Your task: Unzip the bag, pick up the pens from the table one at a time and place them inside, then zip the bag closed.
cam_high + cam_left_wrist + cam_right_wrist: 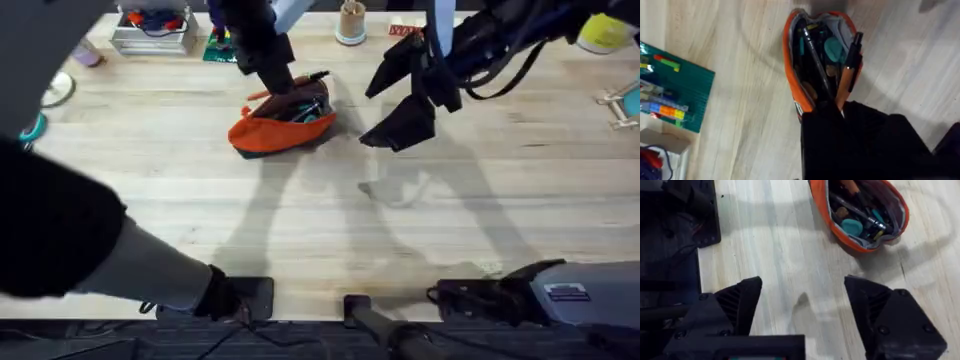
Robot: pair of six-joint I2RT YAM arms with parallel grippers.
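Orange and unzipped, the bag (282, 124) lies on the table (300, 220) toward its far side, left of centre, its mouth gaping over a teal-handled item (852, 226) and a dark pen (816, 60). An orange pen (846, 75) is held above it. The left gripper (827, 107) sits at the bag's opening; its fingers grip the orange pen. Just to the right, the right gripper (802, 300) hovers over bare wood, fingers spread wide and holding nothing.
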